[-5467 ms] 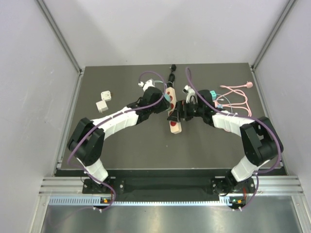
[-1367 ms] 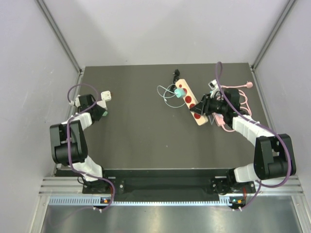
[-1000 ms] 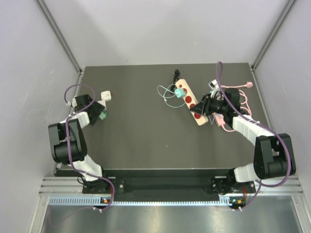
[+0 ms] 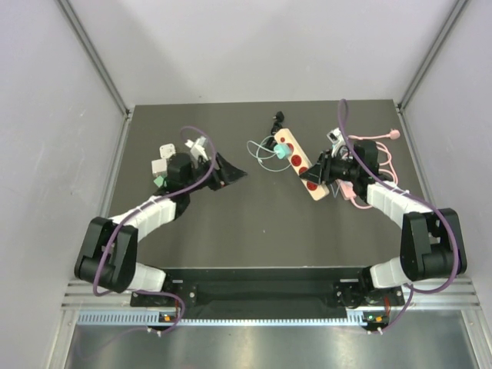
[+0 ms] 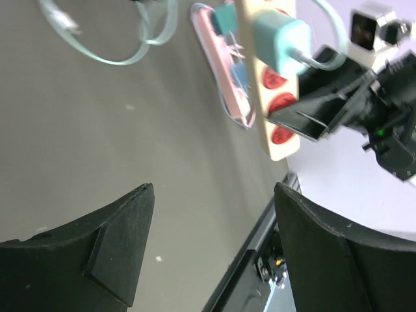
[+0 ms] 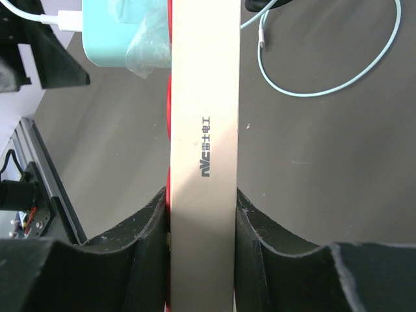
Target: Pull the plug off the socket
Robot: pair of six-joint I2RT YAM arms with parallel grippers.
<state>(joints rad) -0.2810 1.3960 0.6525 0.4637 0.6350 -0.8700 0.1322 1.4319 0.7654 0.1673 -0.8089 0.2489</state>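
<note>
The socket is a cream power strip [image 4: 301, 164] with red outlets, held slantwise above the table, right of its middle. A teal plug [image 4: 282, 151] sits in one of its upper outlets, trailing a pale cable [image 4: 261, 154]. My right gripper [image 4: 321, 172] is shut on the strip's lower end; in the right wrist view both fingers [image 6: 153, 221] press the strip's sides [image 6: 204, 130], with the plug [image 6: 123, 32] at the top left. My left gripper [image 4: 233, 174] hangs open left of the strip, apart from it. In its wrist view the gripper [image 5: 211, 195] holds nothing, and the plug [image 5: 278, 40] and strip [image 5: 276, 91] lie ahead.
Two white cube adapters [image 4: 167, 150] and a small teal plug [image 4: 159, 181] lie at the left beside the left arm. Pink cables [image 4: 373, 146] are heaped at the right behind the right arm. A black plug [image 4: 275, 119] lies near the back edge.
My left arm has swung from the table's far left towards the middle, its open gripper now pointing at the strip. The right gripper keeps its hold on the strip.
</note>
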